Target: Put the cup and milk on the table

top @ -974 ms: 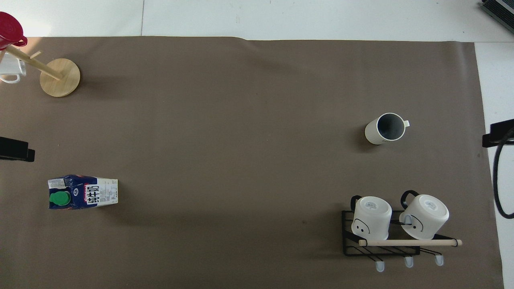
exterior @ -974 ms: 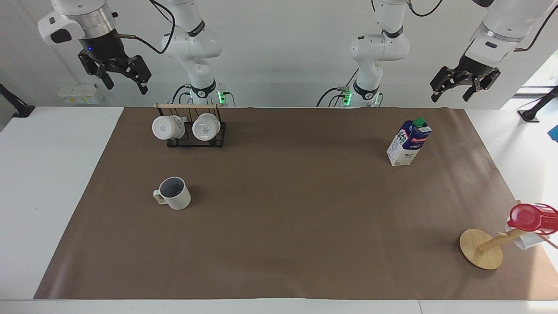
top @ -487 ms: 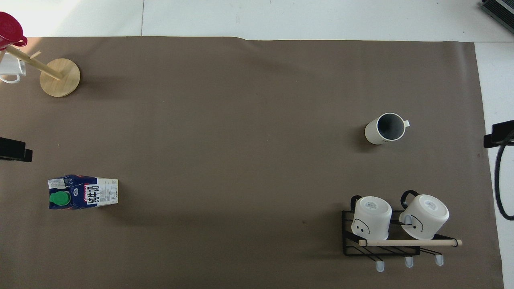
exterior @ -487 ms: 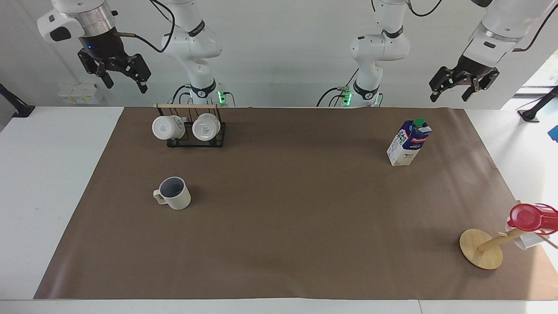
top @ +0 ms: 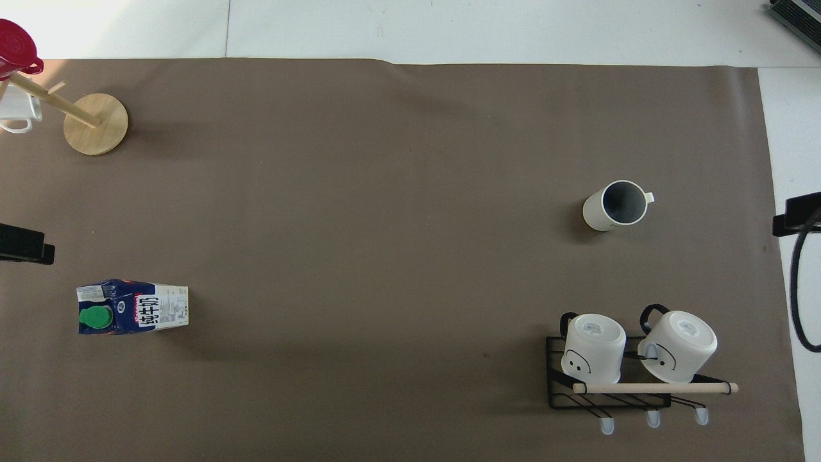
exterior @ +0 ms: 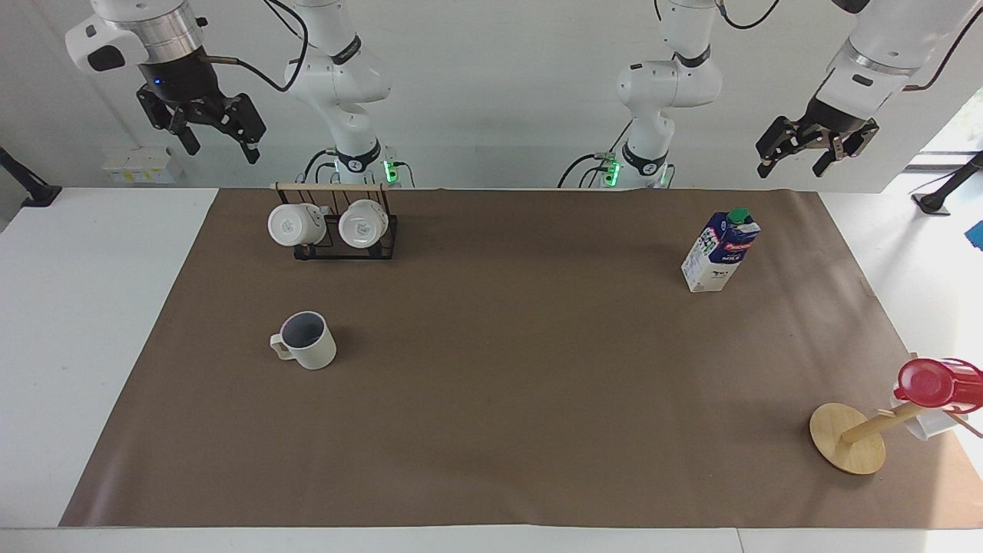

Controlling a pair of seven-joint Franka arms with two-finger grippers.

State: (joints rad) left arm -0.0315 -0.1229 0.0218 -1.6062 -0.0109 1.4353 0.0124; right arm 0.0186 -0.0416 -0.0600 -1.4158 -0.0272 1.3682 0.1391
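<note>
The cup [exterior: 307, 340], cream-white with a grey-blue inside, stands upright on the brown paper [exterior: 499, 384] of the table [exterior: 84, 322], toward the right arm's end; the overhead view shows it too [top: 616, 205]. The milk [exterior: 719, 252] stands upright on the paper toward the left arm's end, its green cap up, and is also in the overhead view [top: 131, 307]. My right gripper [exterior: 217, 146] hangs open and empty, high over the paper near the cup. High over the paper's end near the milk, my left gripper [exterior: 793, 161] is open and empty.
A black wire rack [exterior: 343, 230] holding two white mugs stands near the robots, nearer to them than the cup. A wooden mug tree [exterior: 847, 438] carrying a red cup [exterior: 925, 382] and a white mug stands far from the robots at the left arm's end.
Both grippers have stayed in place, still open. The cup and the milk have not moved.
</note>
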